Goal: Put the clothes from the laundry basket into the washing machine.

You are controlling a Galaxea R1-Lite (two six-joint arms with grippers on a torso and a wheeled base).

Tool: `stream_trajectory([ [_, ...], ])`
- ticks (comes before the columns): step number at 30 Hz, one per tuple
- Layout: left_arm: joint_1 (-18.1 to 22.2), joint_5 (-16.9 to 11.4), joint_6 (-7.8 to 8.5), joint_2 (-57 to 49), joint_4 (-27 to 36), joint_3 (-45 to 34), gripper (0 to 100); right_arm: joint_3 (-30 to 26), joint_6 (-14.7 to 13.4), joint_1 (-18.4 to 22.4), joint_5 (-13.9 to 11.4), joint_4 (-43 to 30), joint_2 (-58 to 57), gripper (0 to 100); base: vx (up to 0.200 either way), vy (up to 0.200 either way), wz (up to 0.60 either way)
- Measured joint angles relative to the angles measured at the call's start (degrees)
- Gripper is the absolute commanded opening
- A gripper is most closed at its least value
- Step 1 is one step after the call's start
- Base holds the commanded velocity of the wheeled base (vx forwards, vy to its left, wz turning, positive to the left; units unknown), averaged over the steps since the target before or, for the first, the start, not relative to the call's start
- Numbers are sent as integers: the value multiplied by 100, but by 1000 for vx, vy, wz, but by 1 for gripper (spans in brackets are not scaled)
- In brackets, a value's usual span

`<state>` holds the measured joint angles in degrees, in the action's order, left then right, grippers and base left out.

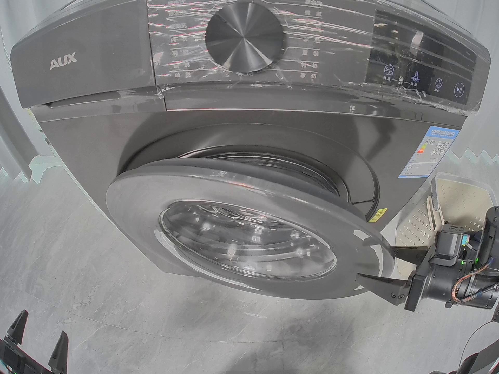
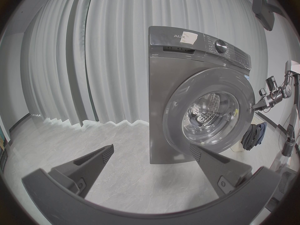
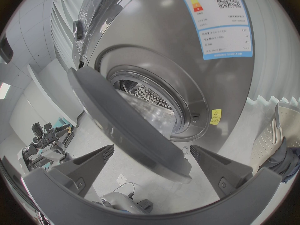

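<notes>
The right gripper (image 1: 377, 265) held its fingers (image 1: 385, 285) wide astride the free edge of the ajar washing machine (image 1: 260, 115) door (image 1: 312, 219), seemingly not gripping it, with the clothes (image 3: 282, 163) draped over the laundry basket (image 1: 462, 203) near its right (left gripper (image 1: 41, 324), likewise parted, well apart).

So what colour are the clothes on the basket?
The clothes are dark navy blue, clearest in the left wrist view.

Right gripper (image 1: 374, 262) at 4 o'clock in head view, wrist level, fingers spread wide and pointing toward 9 o'clock. Left gripper (image 1: 40, 333) low at 7 o'clock, fingers apart, tips pointing 12.
</notes>
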<state>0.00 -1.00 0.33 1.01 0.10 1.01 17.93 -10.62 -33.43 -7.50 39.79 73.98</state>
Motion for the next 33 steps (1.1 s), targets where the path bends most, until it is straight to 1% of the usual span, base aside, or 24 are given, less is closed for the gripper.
stream_trajectory([
  [1,0,-1,0,0,0,0,100,4,4,30,2,2,-9,100,0,0,0],
  [4,0,-1,0,2,0,0,100,34,35,134,0,26,44,100,-200,0,0],
  [7,0,0,2,2,-2,0,100,39,151,187,-16,55,158,100,-200,0,0],
  [16,0,2,0,0,0,0,100,-57,180,61,-13,55,333,100,0,0,0],
  [23,0,5,0,0,0,0,100,-162,143,-163,-30,57,311,100,0,0,0],
  [28,0,0,0,0,0,0,100,-143,162,-122,-16,61,305,100,0,0,0],
  [33,0,2,0,2,0,0,100,-90,169,-13,-13,69,335,100,-200,0,0],
])
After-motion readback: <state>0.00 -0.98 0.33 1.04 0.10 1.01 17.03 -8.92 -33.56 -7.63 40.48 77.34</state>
